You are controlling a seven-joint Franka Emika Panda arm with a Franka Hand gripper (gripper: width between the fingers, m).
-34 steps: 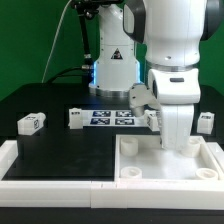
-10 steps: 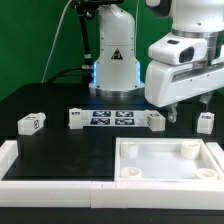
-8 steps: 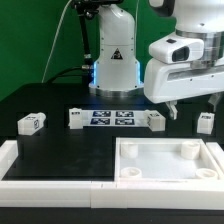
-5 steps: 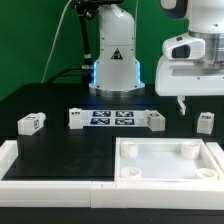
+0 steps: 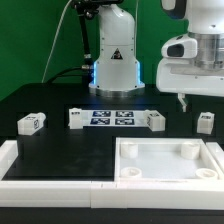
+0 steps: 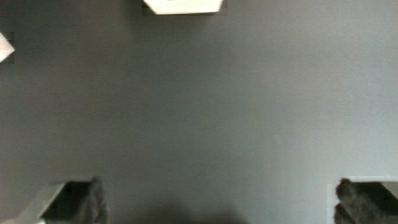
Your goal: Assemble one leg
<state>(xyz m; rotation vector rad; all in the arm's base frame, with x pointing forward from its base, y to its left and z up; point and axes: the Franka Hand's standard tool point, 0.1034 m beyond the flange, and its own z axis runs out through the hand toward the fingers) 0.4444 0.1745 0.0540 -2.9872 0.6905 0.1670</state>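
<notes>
The pincer (image 6: 217,203) hangs released above the bare black table (image 6: 196,120). In the wrist view its two fingers (image 6: 71,200) stand wide apart with nothing between them, their upper parts cropped. In the exterior view only one finger shows, at about 3 o'clock, and the other cannot be made out. The leg (image 5: 205,122) sits on the table at 4 o'clock from that finger, apart from it. The other legs (image 5: 153,120) run toward 9 o'clock, two of them flanking the marker board (image 5: 113,117). The tray (image 5: 160,165) at 5 o'clock is cut off by the frame. A cropped white piece (image 6: 183,6) in the wrist view cannot be identified.
</notes>
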